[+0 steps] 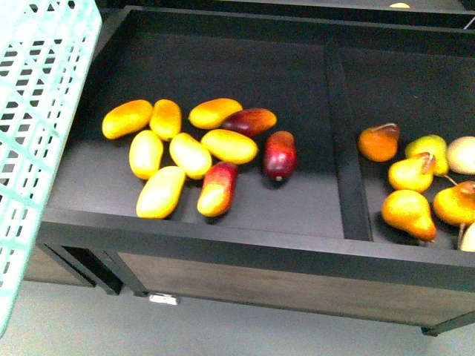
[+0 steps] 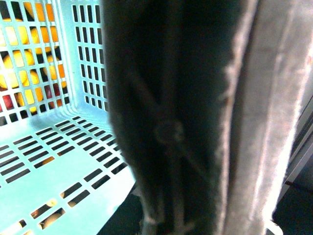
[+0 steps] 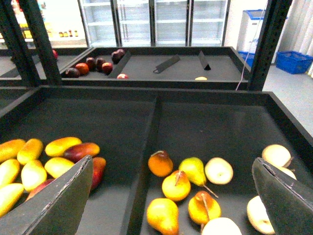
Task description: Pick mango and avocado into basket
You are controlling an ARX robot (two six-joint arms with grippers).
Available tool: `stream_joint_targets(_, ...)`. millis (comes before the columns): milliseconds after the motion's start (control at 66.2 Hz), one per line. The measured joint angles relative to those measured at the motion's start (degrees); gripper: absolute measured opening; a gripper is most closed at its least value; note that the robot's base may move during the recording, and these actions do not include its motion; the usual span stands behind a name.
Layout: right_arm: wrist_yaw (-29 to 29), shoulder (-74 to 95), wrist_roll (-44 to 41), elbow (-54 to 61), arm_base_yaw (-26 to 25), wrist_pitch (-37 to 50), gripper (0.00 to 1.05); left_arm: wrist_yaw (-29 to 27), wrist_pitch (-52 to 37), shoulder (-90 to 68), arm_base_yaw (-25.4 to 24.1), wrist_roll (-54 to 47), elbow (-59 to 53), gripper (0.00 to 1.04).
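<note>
Since the basket (image 1: 44, 111) seems to have no fruit in it yet, we judge that the step in hand is to reach for a mango (image 1: 160, 192) with the right gripper (image 3: 172, 161). Its fingers (image 3: 63, 200) stand wide apart and hold nothing. To do this well, we would first bring the gripper left across the divider (image 1: 345, 148), because its wrist view looks mostly down on the pears (image 1: 408, 211). We would choose a fruit at the edge of the heap, such as the pale yellow one nearest to us, and come down on it from above. We would close across its short width, so that the smooth skin does not slip out and the neighbours touching it are not pushed. The near wall of the bin (image 1: 223, 237) is close to this fruit, so we should keep the fingers away from it. The bin has two compartments: the left one holds about ten mangoes, yellow and some red, lying close together, and the right one holds pears. The basket hangs tilted at the left of the bin. In the left wrist view we see fruit only through its slots, and none lying inside. A dark blurred shape fills much of that view, so we cannot tell whether the left gripper has its fingers apart or together. No avocado shows in any view.
</note>
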State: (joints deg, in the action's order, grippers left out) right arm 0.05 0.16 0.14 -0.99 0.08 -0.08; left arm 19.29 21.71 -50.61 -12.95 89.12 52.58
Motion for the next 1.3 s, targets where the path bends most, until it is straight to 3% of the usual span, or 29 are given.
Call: stream_joint_targets(1298,0.0,0.0,0.0,0.0,0.0,0.0,0.96,0.2,0.0,-0.1,0.0,0.0,0.1,0.15)
